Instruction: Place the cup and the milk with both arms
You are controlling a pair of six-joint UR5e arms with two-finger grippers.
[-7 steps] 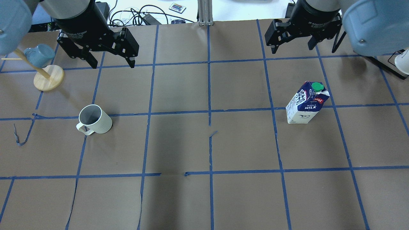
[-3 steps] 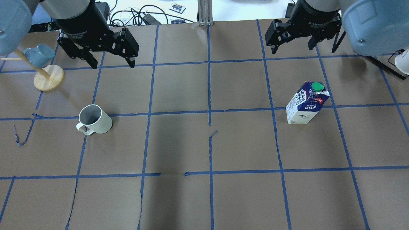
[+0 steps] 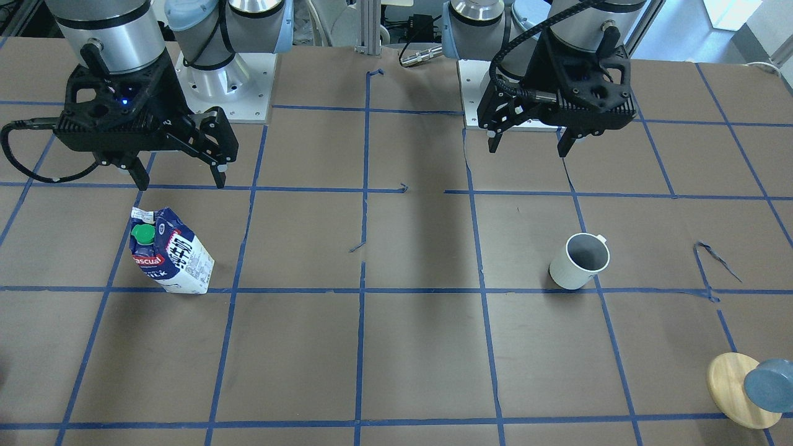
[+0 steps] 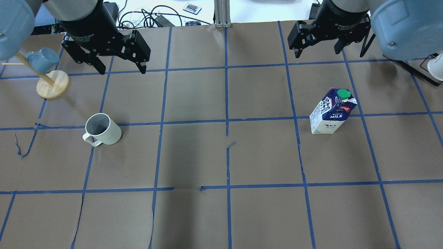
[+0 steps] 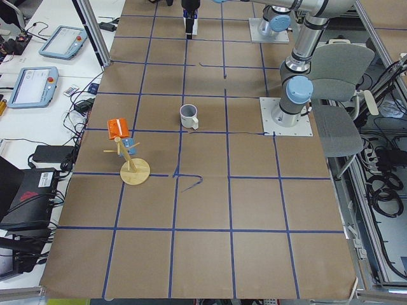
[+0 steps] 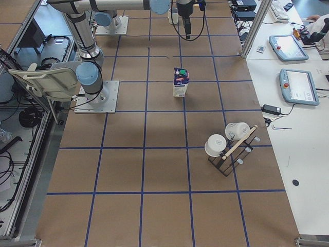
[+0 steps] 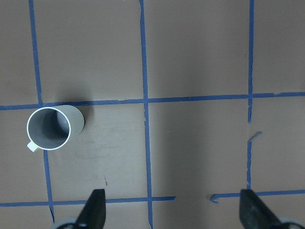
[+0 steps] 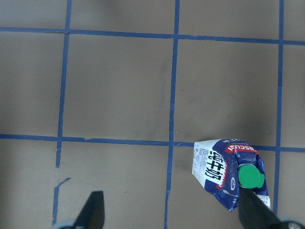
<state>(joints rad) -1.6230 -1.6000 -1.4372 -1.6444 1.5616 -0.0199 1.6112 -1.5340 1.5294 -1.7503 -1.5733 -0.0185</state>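
The white cup stands upright on the left half of the table, handle toward the near edge; it also shows in the front view and at the left of the left wrist view. The milk carton stands upright on the right half, green cap on top, also in the front view and the right wrist view. My left gripper is open and empty, high above the table beyond the cup. My right gripper is open and empty, high beyond the milk.
A wooden mug tree with a blue mug stands at the far left. A black rack with white cups stands at the right end. Cables lie beyond the far edge. Blue tape lines grid the brown table.
The right gripper has not moved. The cup, the milk and the left gripper have not moved.
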